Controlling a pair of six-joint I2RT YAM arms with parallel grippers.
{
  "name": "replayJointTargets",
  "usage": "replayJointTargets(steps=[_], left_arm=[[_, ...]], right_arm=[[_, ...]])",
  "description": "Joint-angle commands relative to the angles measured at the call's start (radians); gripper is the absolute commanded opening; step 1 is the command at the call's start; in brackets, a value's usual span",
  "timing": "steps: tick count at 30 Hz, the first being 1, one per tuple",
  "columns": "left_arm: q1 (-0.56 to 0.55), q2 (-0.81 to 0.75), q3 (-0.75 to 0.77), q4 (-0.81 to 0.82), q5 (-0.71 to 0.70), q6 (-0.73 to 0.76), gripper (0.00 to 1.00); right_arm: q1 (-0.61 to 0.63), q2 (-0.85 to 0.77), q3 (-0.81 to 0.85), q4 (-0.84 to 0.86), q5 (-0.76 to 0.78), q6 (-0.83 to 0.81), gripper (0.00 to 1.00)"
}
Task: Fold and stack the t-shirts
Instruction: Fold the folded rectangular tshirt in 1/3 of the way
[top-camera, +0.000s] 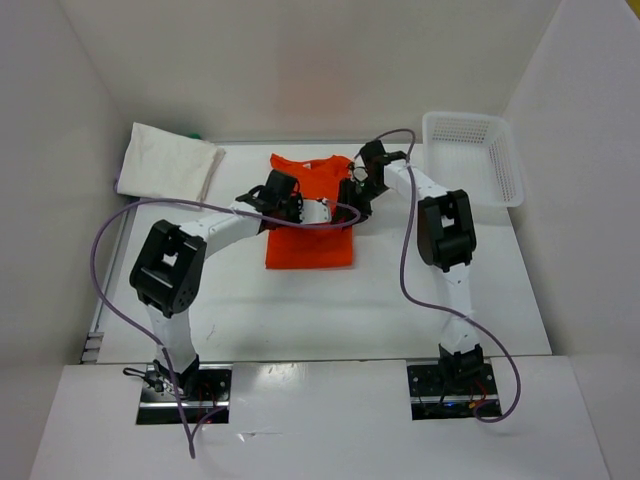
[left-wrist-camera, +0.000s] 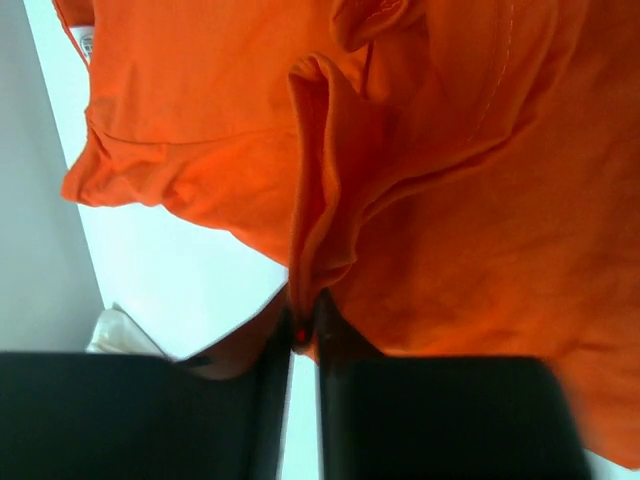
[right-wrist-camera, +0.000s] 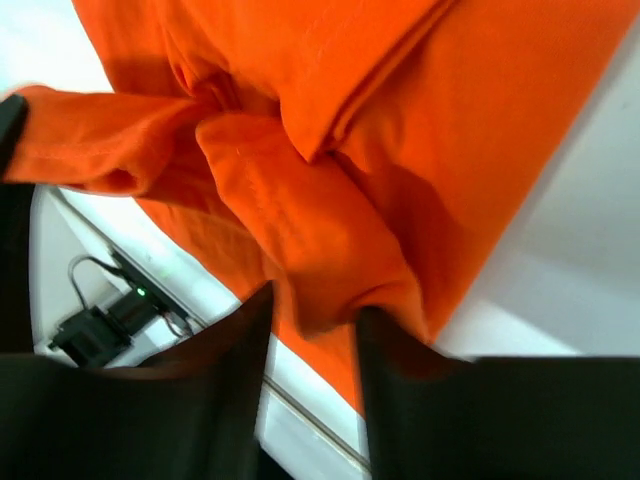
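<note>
orange-red t-shirt (top-camera: 310, 240), folds between left claw (left-wrist-camera: 303, 318), right claw (right-wrist-camera: 315, 305)

1 high overhead, 2 close wrist views, all on orange-red t-shirt (top-camera: 310, 243)

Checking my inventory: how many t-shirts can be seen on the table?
3. The orange t-shirt lies mid-table; the white t-shirt sits folded at back left; a green t-shirt peeks from beneath it. More may be hidden.
</note>
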Motion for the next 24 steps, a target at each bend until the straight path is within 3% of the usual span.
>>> replayJointTargets(steps=[1,3,4,5,12,15,16,20,24], left_arm=[[0.021,0.032,0.036,0.058,0.001,-0.013,0.26],[0.03,0.061,0.046,0.058,-0.01,-0.048,0.42],[0.031,0.062,0.055,0.081,-0.037,-0.061,0.54],[0.04,0.071,0.055,0.098,-0.059,-0.061,0.58],[0.063,0.08,0.153,0.14,-0.2,-0.139,0.65],[0.083,0.08,0.196,0.114,-0.24,-0.158,0.66],[0.093,0.065,0.207,0.098,-0.249,-0.158,0.66],[0.103,-0.007,0.164,0.022,-0.24,-0.158,0.66],[0.103,-0.063,0.107,-0.021,-0.263,-0.158,0.66]], right_arm=[[-0.035,0.011,0.083,-0.01,-0.021,-0.004,0.47],[-0.049,0.023,0.12,0.001,-0.03,-0.003,0.6],[-0.061,0.023,0.132,0.001,-0.03,-0.003,0.6],[-0.07,0.008,0.142,0.001,-0.03,-0.003,0.61],[-0.092,-0.193,0.062,0.079,0.054,-0.003,0.58],[-0.092,-0.285,-0.085,0.104,0.065,-0.003,0.37],[-0.092,-0.305,-0.164,0.113,0.065,-0.003,0.22],[-0.044,-0.363,-0.314,0.124,0.076,-0.013,0.0],[0.074,-0.344,-0.363,0.125,0.123,-0.022,0.0]])
